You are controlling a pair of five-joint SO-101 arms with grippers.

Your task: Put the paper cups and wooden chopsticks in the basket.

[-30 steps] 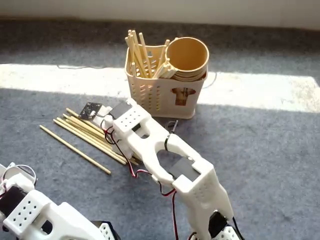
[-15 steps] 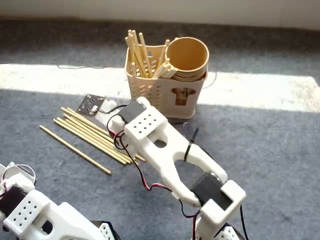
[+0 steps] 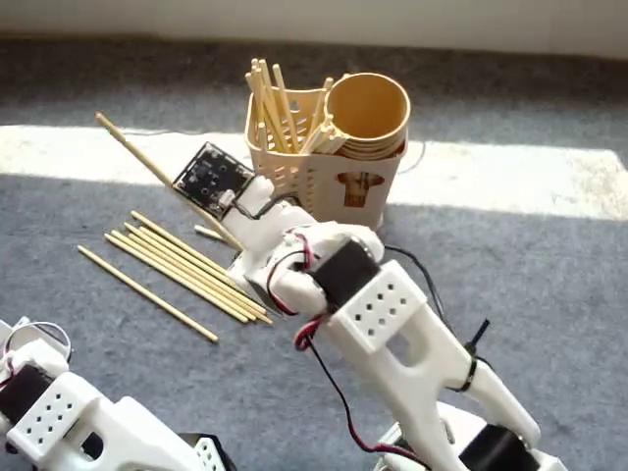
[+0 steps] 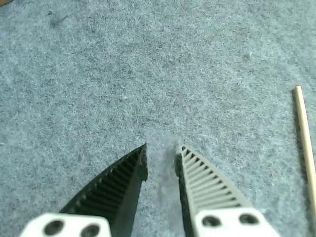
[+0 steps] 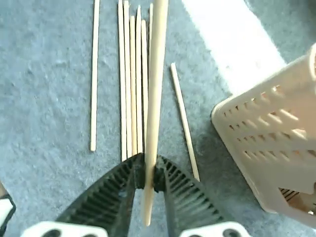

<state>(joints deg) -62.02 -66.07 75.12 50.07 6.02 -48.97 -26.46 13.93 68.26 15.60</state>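
- Lifting clear of the pile, the right claw [image 5: 149, 170] now carries one pale wooden chopstick [image 3: 162, 177]; half a second ago it sat low among the loose sticks.
- Its jaws are closed to the stick's width.
- The remaining loose wooden chopsticks [image 3: 186, 265] lie towards the grey worktop's [image 3: 510, 275] left edge.
- The cream perforated plastic basket [image 3: 294, 186], near the far edge, already holds tan paper cups [image 3: 368, 113], so the drop likely comes next.
- The left claw [image 4: 161, 155] hangs slightly parted, empty.

chopsticks [image 5: 131, 84]: pale bare wood, smooth, matt.
basket [image 3: 294, 186]: cream plastic, perforated, slight sheen.
paper cups [image 3: 368, 113]: tan paper, matt.
table [image 4: 148, 59]: grey felt-like cloth, rough, matt.
right pincer [image 5: 149, 170]: black ribbed plastic, matt.
right arm [image 3: 392, 314]: white plastic.
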